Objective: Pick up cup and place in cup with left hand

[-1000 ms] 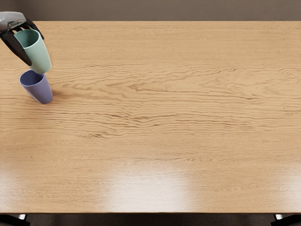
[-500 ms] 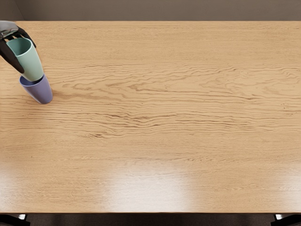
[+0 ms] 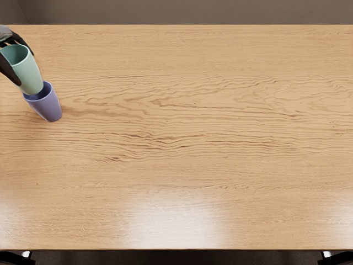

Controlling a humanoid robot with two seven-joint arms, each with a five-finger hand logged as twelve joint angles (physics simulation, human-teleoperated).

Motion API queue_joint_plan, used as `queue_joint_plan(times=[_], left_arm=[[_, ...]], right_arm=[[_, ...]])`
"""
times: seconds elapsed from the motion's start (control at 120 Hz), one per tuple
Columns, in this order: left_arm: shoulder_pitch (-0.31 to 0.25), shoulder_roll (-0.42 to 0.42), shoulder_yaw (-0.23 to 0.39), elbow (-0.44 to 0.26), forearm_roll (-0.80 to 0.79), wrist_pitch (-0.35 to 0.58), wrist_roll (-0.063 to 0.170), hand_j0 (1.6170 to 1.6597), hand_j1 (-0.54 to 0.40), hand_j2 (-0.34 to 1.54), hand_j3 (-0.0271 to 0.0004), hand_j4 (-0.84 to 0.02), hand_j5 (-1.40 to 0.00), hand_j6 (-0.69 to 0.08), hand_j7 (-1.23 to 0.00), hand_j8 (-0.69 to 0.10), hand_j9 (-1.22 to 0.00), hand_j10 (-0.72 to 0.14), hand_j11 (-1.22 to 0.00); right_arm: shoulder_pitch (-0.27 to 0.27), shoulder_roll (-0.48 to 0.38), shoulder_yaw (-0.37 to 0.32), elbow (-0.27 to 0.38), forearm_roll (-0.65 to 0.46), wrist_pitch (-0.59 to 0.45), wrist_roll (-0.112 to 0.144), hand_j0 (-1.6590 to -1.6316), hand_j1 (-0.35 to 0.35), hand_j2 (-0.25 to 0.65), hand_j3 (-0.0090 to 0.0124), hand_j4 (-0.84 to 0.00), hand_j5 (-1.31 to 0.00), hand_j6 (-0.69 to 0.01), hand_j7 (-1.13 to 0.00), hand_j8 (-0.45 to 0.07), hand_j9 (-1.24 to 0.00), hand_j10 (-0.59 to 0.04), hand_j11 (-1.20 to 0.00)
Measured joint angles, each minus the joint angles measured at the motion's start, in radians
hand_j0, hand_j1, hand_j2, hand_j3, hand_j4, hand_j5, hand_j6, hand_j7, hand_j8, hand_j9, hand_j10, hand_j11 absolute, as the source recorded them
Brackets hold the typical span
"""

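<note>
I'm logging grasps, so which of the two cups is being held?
The mint-green cup, up in the left hand; the purple cup stands ungripped on the table.

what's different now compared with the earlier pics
The left hand has carried the mint green cup toward the picture's left edge and a little down in the view, its base now overlapping the left part of the purple cup's mouth. The grasp is unchanged, and the purple cup stands where it was on the table.
</note>
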Motion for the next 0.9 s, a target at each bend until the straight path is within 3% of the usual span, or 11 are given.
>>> queue_joint_plan(times=[0.4,0.9], left_arm=[[0.007,-0.052,0.001,0.061,0.007,0.002,0.0,1.6534,-0.092,0.11,0.0,-0.455,-0.63,-0.309,-0.64,-0.316,-0.65,-0.466,-0.65],[0.005,-0.07,0.027,0.079,0.012,0.004,0.0,1.6534,-0.102,0.12,0.0,-0.449,-0.63,-0.296,-0.64,-0.309,-0.65,-0.466,-0.65]], right_arm=[[0.0,0.0,0.0,0.0,0.0,0.0,0.0,-1.6581,-0.349,0.0,0.0,0.0,0.0,0.0,0.0,0.0,0.0,0.0,0.0],[0.0,0.0,0.0,0.0,0.0,0.0,0.0,-1.6581,-0.349,0.0,0.0,0.0,0.0,-0.001,0.0,0.0,0.0,0.0,0.0]])
